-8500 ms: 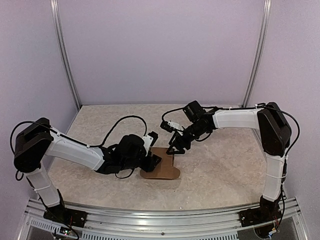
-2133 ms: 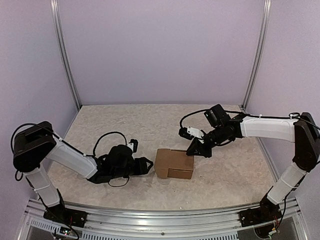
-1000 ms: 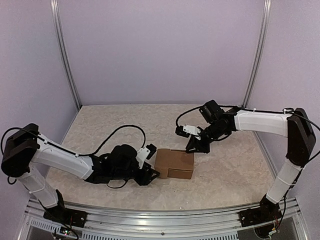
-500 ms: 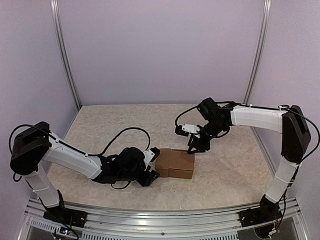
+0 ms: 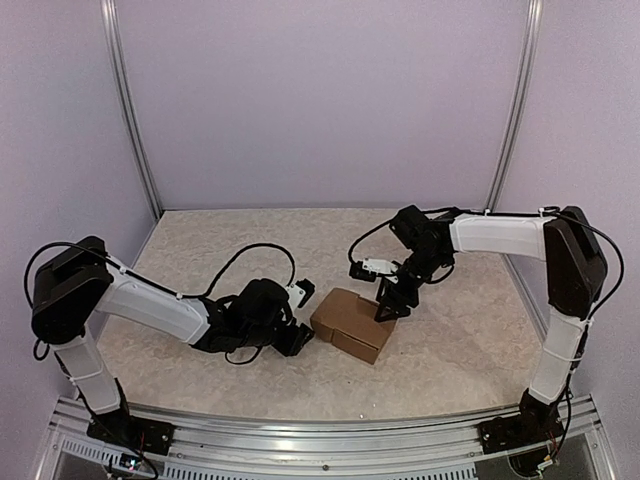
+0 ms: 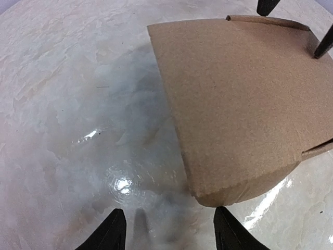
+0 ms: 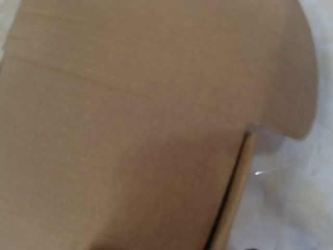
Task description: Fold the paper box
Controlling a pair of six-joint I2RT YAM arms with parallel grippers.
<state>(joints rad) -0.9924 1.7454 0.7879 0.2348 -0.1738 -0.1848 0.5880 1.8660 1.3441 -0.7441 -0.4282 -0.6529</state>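
The paper box (image 5: 352, 322) is a folded brown cardboard box lying skewed on the table (image 5: 230, 250). In the left wrist view the paper box (image 6: 244, 99) fills the upper right. Its near corner sits just ahead of my right-hand finger. My left gripper (image 5: 299, 336) is low at the box's left side, and the left gripper (image 6: 170, 232) is open with only table between its fingers. My right gripper (image 5: 389, 306) points down onto the box's far right edge. Its two fingertips (image 6: 322, 47) show apart at that edge. The paper box (image 7: 135, 130) fills the right wrist view, with a side flap edge.
Purple walls close the table on three sides, with metal posts (image 5: 130, 110) at the back corners. An aluminium rail (image 5: 320, 440) runs along the near edge. Bare marbled surface (image 6: 78, 104) lies left of the box.
The box has turned from square-on to skewed. The right gripper moved across to its far right edge and its jaws narrowed slightly. The left gripper stays open at the box's left side.
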